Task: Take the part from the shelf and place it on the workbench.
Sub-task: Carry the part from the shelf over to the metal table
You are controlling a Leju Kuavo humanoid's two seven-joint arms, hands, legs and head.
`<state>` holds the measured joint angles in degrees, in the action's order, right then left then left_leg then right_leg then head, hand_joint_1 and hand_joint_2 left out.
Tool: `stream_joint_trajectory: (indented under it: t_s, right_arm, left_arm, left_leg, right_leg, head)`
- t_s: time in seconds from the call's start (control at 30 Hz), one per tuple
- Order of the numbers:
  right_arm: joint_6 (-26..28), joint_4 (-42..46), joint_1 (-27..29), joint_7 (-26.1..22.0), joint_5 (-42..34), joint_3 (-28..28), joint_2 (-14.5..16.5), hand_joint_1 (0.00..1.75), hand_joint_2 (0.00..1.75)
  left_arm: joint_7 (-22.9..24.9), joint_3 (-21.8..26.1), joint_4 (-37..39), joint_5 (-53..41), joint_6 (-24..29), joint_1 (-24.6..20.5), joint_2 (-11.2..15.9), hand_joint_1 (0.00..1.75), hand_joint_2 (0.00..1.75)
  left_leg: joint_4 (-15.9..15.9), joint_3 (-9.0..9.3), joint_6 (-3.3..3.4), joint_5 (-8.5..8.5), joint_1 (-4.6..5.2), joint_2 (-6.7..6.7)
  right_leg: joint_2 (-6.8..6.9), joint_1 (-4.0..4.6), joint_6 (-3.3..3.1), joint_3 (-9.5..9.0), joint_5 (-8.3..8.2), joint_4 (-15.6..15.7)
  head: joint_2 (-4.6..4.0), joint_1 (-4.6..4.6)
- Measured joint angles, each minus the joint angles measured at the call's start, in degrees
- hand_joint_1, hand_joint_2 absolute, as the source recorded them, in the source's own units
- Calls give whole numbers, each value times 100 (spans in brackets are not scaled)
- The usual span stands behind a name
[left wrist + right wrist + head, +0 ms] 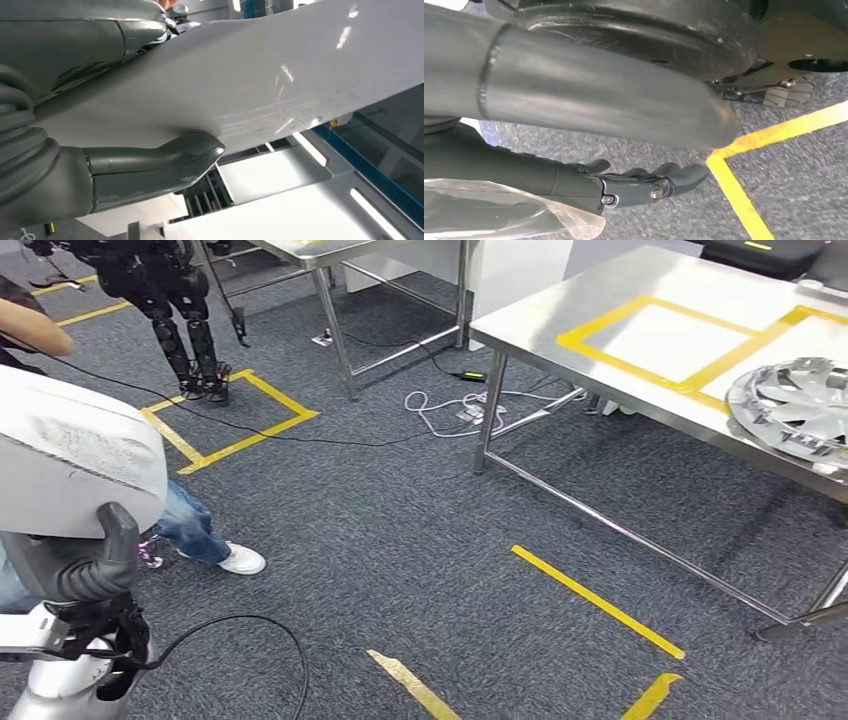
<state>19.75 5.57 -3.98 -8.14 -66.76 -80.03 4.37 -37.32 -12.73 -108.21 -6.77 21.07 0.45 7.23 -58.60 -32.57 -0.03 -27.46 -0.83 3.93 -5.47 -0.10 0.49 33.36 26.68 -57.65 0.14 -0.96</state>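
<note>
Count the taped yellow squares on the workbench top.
2. One full yellow square lies left of the hubcap on the workbench; a second square, under the hubcap, is cut off by the frame. More may lie beyond.

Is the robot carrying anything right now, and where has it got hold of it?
Yes. Its left hand grips a big white panel by its edge, thumb on one face, fingers on the other. The right hand hangs with nothing in it.
</note>
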Motion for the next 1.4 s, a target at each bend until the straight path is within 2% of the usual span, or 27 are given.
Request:
stream_joint_trajectory:
  t_s: [0.07,0.13,0.2,0.23,0.27,0.3,0.33,0.4,0.47,0.5,0.57,0.63,0.67,0.73,0.77,0.8,0.83,0.87,0.93,1.0,1.07,1.13,1.17,1.23,1.3,1.33,1.4]
  right_arm:
    - [-12,-2,21,5,5,-14,0,0,0]
    - [-49,-4,26,7,5,-19,0,0,0]
    - [-99,-4,16,1,5,-22,0,0,0]
    - [-114,-4,15,-4,4,-22,0,0,0]
    - [-121,-4,19,-8,4,-23,0,0,0]
    - [-124,-5,25,-12,4,-24,0,0,0]
    - [-129,-5,29,-13,4,-26,0,0,0]
    - [-147,-7,27,-17,7,-35,0,0,0]
    - [-168,-7,16,-25,8,-48,0,0,0]
    - [-172,-7,14,-30,8,-52,0,0,0]
    - [-178,-7,21,-60,7,-57,0,0,0]
    - [-198,-7,25,-128,3,-59,0,0,0]
    - [-214,-7,22,-163,0,-60,0,0,0]
    - [-243,-7,16,-205,-4,-60,0,0,0]
    - [-251,-7,19,-214,-4,-60,0,0,0]
    - [-257,-7,25,-217,-6,-60,0,0,0]
    - [-258,-7,30,-219,-8,-60,0,0,0]
    - [-259,-7,32,-223,-10,-60,0,0,0]
    - [-251,-7,26,-240,-19,-60,3,0,0]
    - [-239,-7,22,-259,-33,-61,6,0,0]
    - [-234,-7,37,-269,-42,-62,7,0,0]
    - [-234,-8,53,-275,-44,-62,7,0,0]
    - [-240,-9,51,-277,-45,-62,7,0,0]
    - [-271,-9,43,-279,-45,-62,7,0,0]
    - [-313,-9,47,-282,-45,-65,7,0,0]
    - [-332,-9,52,-288,-44,-67,7,0,0]
    - [-358,-9,55,-313,-43,-77,7,0,0]
  left_arm:
    - [1,2,0,4,-7,-2,-3,175,175]
    - [-2,2,0,8,-18,-8,-8,175,175]
    - [-5,10,0,16,-27,2,-9,175,175]
    - [-6,14,0,20,-30,9,-8,175,175]
    - [-6,16,0,25,-32,14,-8,175,175]
    - [-6,16,0,29,-33,16,-9,175,175]
    - [-6,16,0,32,-34,18,-10,175,175]
    - [-7,16,0,37,-35,17,-12,175,175]
    - [-11,19,0,45,-36,14,-12,175,175]
    - [-13,21,0,50,-37,13,-11,175,175]
    - [-15,22,0,57,-40,13,-15,175,175]
    - [-17,27,0,58,-43,14,-17,175,175]
    - [-20,33,0,58,-44,16,-15,175,175]
    - [-23,45,0,62,-44,29,-6,175,175]
    - [-23,49,0,63,-44,38,-2,175,175]
    - [-23,51,0,65,-44,45,1,175,175]
    - [-23,52,0,65,-44,48,3,175,175]
    - [-23,53,0,65,-44,49,4,175,175]
    - [-23,58,0,67,-46,47,4,175,175]
    - [-25,63,0,74,-47,50,3,175,175]
    - [-26,64,0,78,-48,52,2,175,175]
    - [-27,64,0,77,-49,49,-3,175,175]
    - [-29,66,0,76,-50,51,-4,175,175]
    - [-32,73,0,76,-50,63,-4,175,175]
    - [-32,80,0,78,-51,72,-7,175,175]
    - [-32,81,0,78,-52,73,-10,175,175]
    - [-33,84,0,78,-53,75,-23,175,175]
  left_leg:
    - [41,0,67,35,2,-102]
    - [89,7,142,68,-15,-225]
    - [99,-2,182,73,-6,-358]
    - [97,-6,191,72,1,-429]
    - [96,-8,194,69,5,-495]
    - [94,-8,194,67,6,-554]
    - [92,-6,190,64,6,-607]
    - [82,5,166,49,11,-695]
    - [61,14,112,25,43,-762]
    - [55,18,82,21,55,-791]
    - [56,27,21,16,50,-851]
    - [-102,-20,-38,-121,24,-759]
    - [-351,-119,-61,-278,16,-663]
    - [-1135,-463,-80,-653,12,-499]
    - [-1475,-625,-81,-767,13,-469]
    - [-1630,-707,-74,-766,14,-457]
    - [-1548,-680,-61,-645,14,-449]
    - [-1252,-553,-45,-436,12,-424]
    - [-436,-192,-15,-64,-4,-245]
    - [-19,-14,-3,30,-10,-102]
    - [15,-9,27,28,0,-146]
    - [53,-4,99,54,-9,-244]
    - [71,-2,133,64,-17,-303]
    - [73,-9,169,60,-4,-418]
    - [70,-8,177,52,7,-536]
    - [68,-5,176,49,9,-589]
    - [66,12,158,34,11,-684]
  right_leg:
    - [-54,-18,72,69,-11,2]
    - [117,-7,119,213,145,-214]
    - [387,-4,151,540,524,-908]
    - [460,-10,169,732,704,-1320]
    - [488,-16,184,857,789,-1597]
    - [502,-21,196,880,768,-1670]
    - [522,-28,202,777,643,-1497]
    - [684,-39,199,317,295,-670]
    - [835,-31,146,-35,125,-68]
    - [853,-19,113,-76,124,6]
    - [761,-10,39,-74,97,15]
    - [671,-25,-32,-83,67,36]
    - [623,-37,-63,-92,55,46]
    - [515,-35,-91,-93,51,46]
    - [456,-31,-95,-94,51,45]
    - [394,-28,-96,-96,50,43]
    - [329,-25,-95,-102,50,39]
    - [263,-25,-94,-110,52,34]
    - [140,-20,-73,-110,60,12]
    - [43,-18,-21,-71,58,-1]
    - [-33,-32,51,-20,42,13]
    - [85,-31,109,75,135,-102]
    - [205,-24,129,194,271,-318]
    - [433,-19,156,545,645,-1054]
    - [493,-22,175,814,822,-1622]
    - [505,-23,177,805,754,-1614]
    - [606,-19,156,446,383,-942]
  head:
    - [-1,-1]
    - [-1,-21]
    - [-1,-37]
    - [-1,-38]
    - [-1,-36]
    - [-1,-39]
    - [-1,-38]
    - [-1,-40]
    - [-1,-24]
    - [-1,-15]
    - [-1,-1]
    - [-1,12]
    - [-1,26]
    - [-1,50]
    - [-1,54]
    - [-1,55]
    - [-1,54]
    - [-1,54]
    - [-1,53]
    - [-1,50]
    - [-1,50]
    - [-1,36]
    - [-1,28]
    - [-1,15]
    - [-1,17]
    - [-1,16]
    - [-1,15]
